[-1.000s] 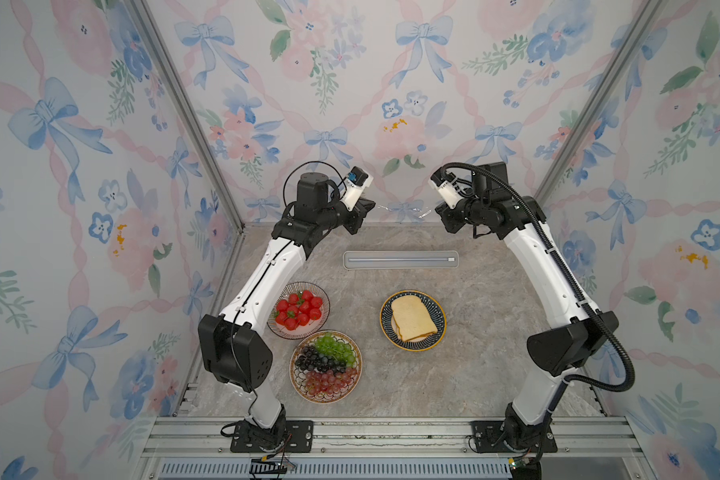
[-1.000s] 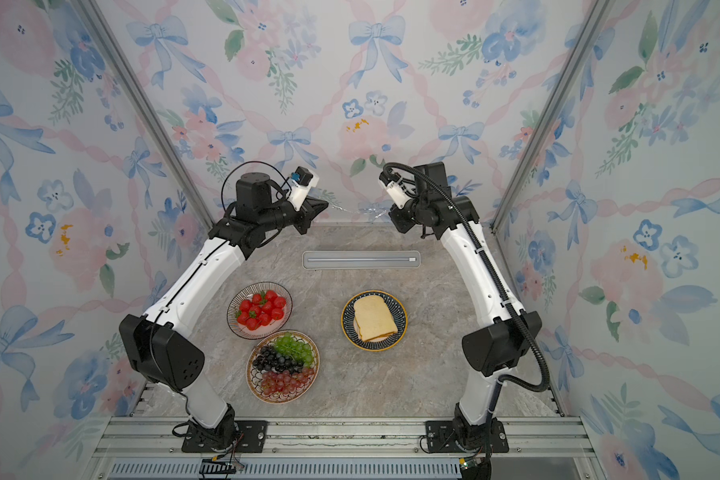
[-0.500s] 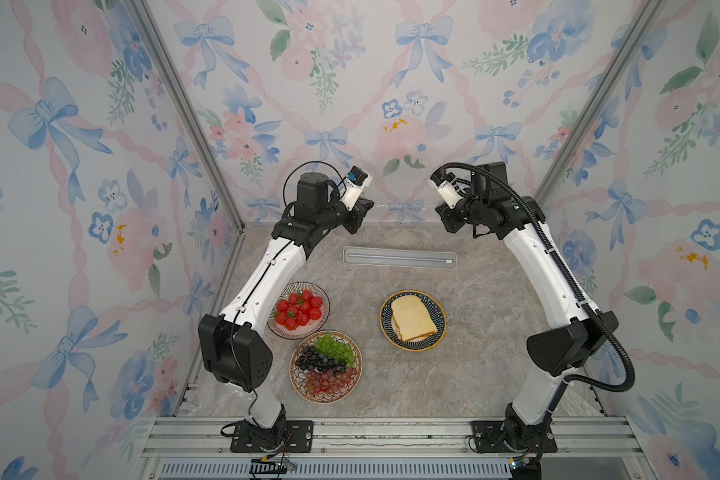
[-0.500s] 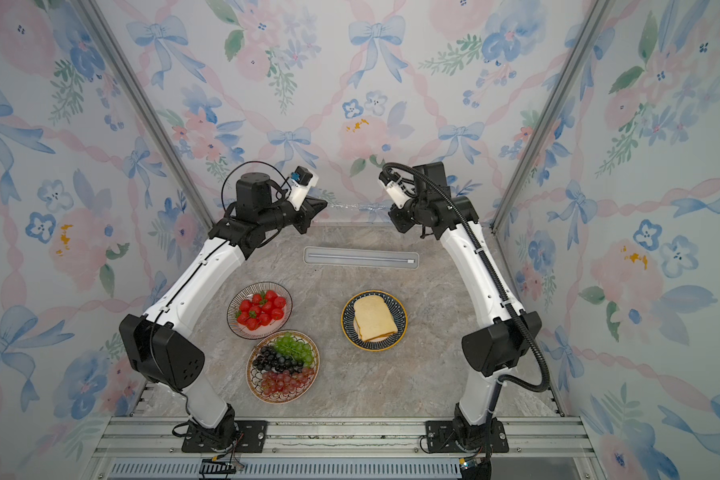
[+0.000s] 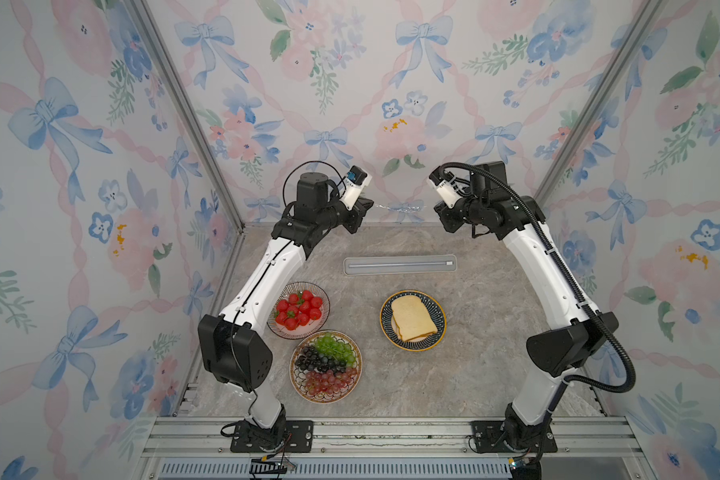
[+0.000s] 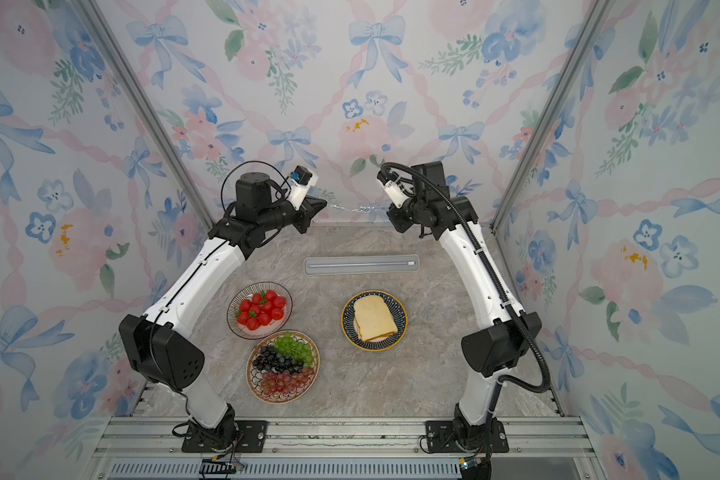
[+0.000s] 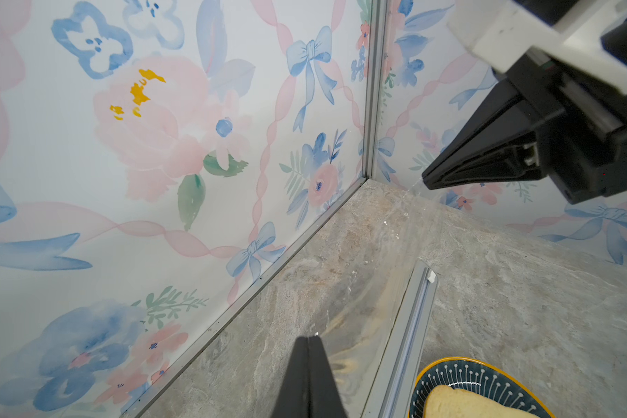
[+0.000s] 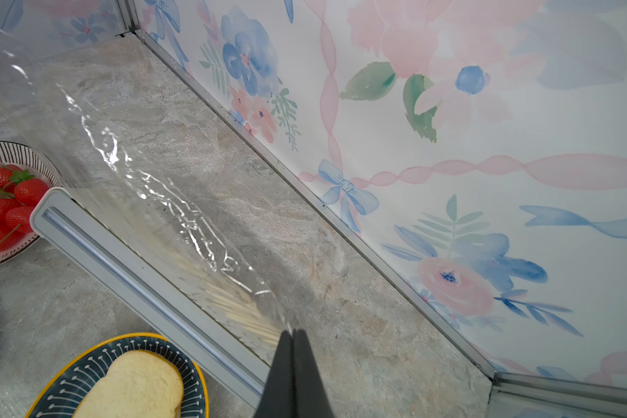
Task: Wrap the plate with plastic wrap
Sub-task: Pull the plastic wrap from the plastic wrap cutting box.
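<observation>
while both arms reach up over the far side of the table, the plastic wrap shows in both top views as a thin glinting strip strung between them, close to the back wall. the left gripper is pinched fully together on one corner of it; in its wrist view the black fingers meet with the clear edge caught at their tips. the right gripper is squeezed closed on the opposite corner in the same way. from the two pincers the wrinkled sheet slopes down to the long narrow box, which lies flat on the table beneath them. the plate with its slices of bread sits just in front of the box, uncovered, well below the wrap. off towards the left arm stand a bowl of strawberries and a plate of grapes, touching each other
</observation>
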